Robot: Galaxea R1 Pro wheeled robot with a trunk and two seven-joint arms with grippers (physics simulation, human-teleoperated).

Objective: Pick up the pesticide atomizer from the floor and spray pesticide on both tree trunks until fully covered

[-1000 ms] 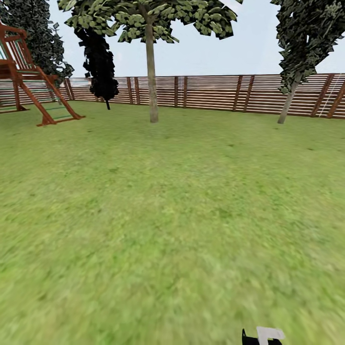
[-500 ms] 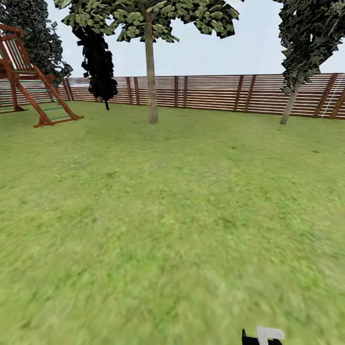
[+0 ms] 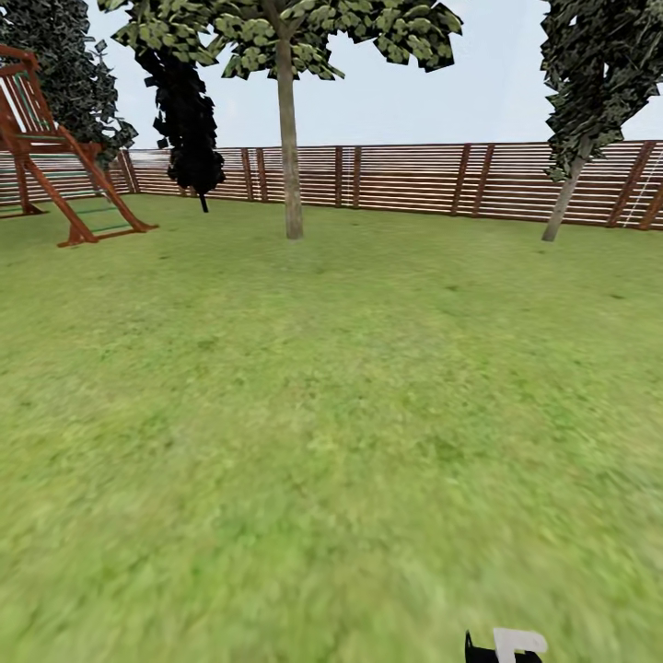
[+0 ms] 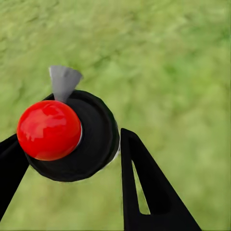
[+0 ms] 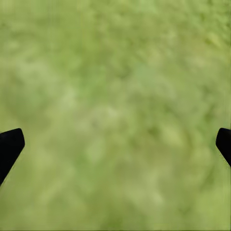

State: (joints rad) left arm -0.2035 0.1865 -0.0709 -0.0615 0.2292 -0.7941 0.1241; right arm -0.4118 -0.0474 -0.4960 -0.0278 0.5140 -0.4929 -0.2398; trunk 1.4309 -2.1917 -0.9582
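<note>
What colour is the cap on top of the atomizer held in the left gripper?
Glossy red, on the black pesticide atomizer; clearest in the left wrist view.

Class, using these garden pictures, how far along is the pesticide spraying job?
Done: the atomizer is picked up, sitting between the left gripper's jaws above the grass. In hand: the robot faces the nearer tree across open lawn, right gripper open. Left: reaching and spraying that trunk and the second tree by the fence.
</note>
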